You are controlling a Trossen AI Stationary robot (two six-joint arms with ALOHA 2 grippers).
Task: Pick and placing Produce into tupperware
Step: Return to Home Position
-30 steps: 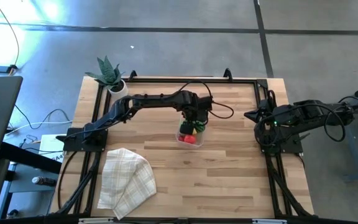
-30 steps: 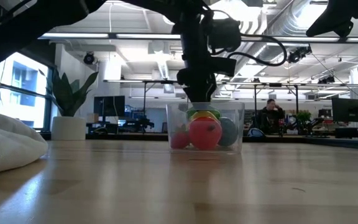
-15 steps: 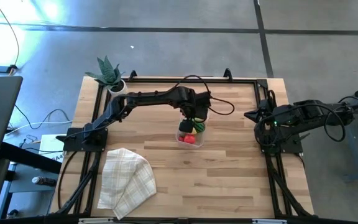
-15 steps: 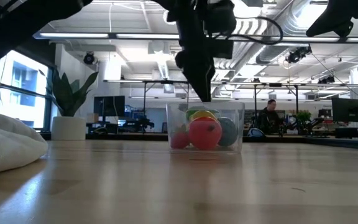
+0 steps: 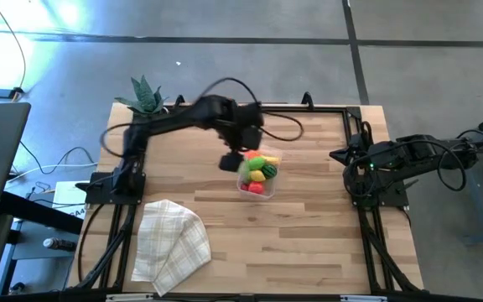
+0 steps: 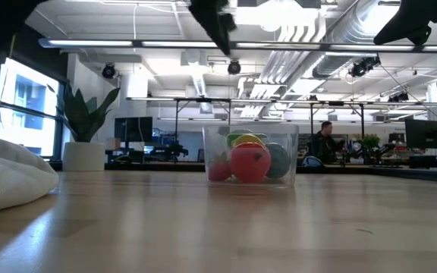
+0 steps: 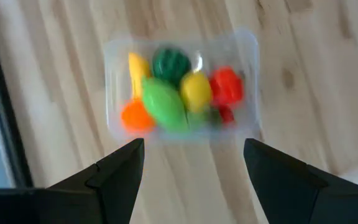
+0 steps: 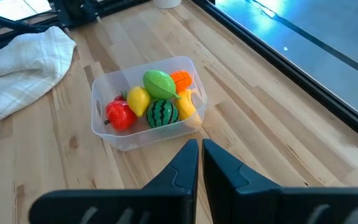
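The clear tupperware tub (image 5: 257,175) stands on the wooden table near its middle. Inside lies the produce (image 7: 179,96): a red piece, a yellow lemon, a light green piece, a dark green striped melon, an orange piece and a yellow banana. My left gripper (image 7: 194,177) is open and empty. It hangs above the table just left of the tub (image 5: 231,160), high at the low view's top edge (image 6: 220,23). My right gripper (image 8: 200,152) is shut and waits at the table's right edge (image 5: 339,156), pointing toward the tub (image 8: 145,102).
A checked beige cloth (image 5: 171,243) lies bunched near the table's near-left corner. A spiky green plant in a white pot (image 5: 149,102) stands at the far-left corner. A dark frame (image 5: 325,109) runs along the table's edges. A person (image 6: 326,140) sits in the room beyond the table.
My left gripper has risen out of the tub, from among the produce to well above it, and has drawn back toward the table's left. Its arm has folded back toward the far-left corner. The tub and the produce have stayed in place.
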